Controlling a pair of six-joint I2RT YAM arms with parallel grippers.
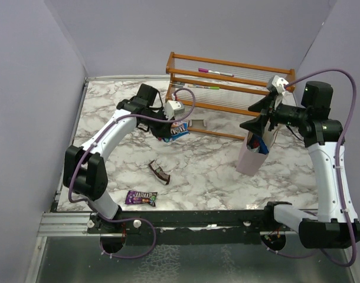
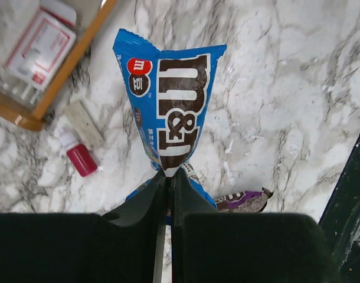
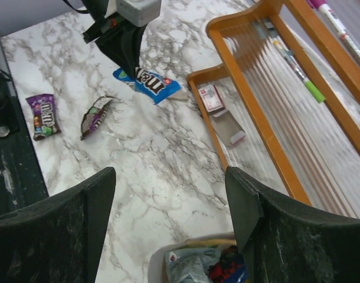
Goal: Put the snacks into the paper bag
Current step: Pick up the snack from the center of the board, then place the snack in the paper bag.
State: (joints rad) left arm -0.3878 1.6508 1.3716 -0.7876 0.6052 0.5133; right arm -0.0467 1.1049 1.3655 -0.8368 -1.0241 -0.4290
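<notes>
Pincer left [image 2: 168, 177] clamped on blue packet [image 2: 175, 100] | pincer right [image 3: 168, 186] wide apart above paper bag [image 1: 249, 160]

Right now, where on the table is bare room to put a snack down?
Bare marble lies between the brown wrapper and the bag, and in the far left corner. Crowded: around the left gripper and its blue packet.

Hidden behind left fingers [image 2: 138, 203], lower centre of left wrist view: bottom end of blue packet [image 2: 174, 100], most of purple packet [image 2: 242, 200]. Cut off at bottom edge of right wrist view: bag [image 3: 153, 262], contents too jumbled to tell. Cut off at right edge there: rack [image 3: 251, 112].
</notes>
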